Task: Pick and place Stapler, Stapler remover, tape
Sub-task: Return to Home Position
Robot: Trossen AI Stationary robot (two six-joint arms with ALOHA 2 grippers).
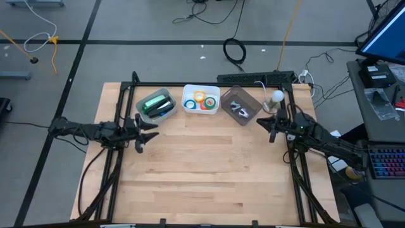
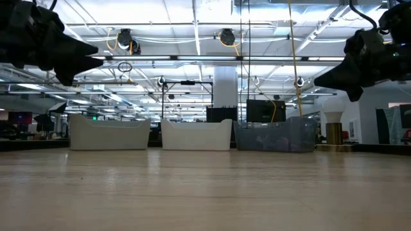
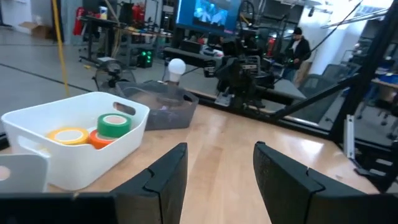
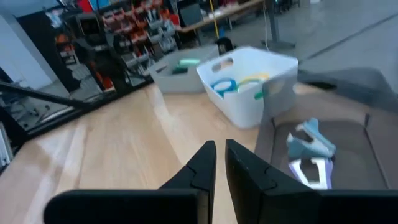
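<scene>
The left hand (image 3: 219,149) hovers wide and empty beside the grey bin (image 1: 142,101) holding the staplers (image 1: 156,105). The tape (image 1: 201,100) sits in the white bin (image 1: 186,94), and the staple removers (image 1: 238,109) in the dark bin (image 1: 250,104). The right hand (image 4: 220,146), narrow and empty, hovers near that bin. Sorting looks finished; homing likely needs only both arms drawn clear above the counter (image 1: 202,164).

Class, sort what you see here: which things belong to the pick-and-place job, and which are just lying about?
Job: green staplers in grey bin; tape rolls in white bin; staple removers in dark bin.
Lying about: white bulb; coiled cable on floor.
</scene>
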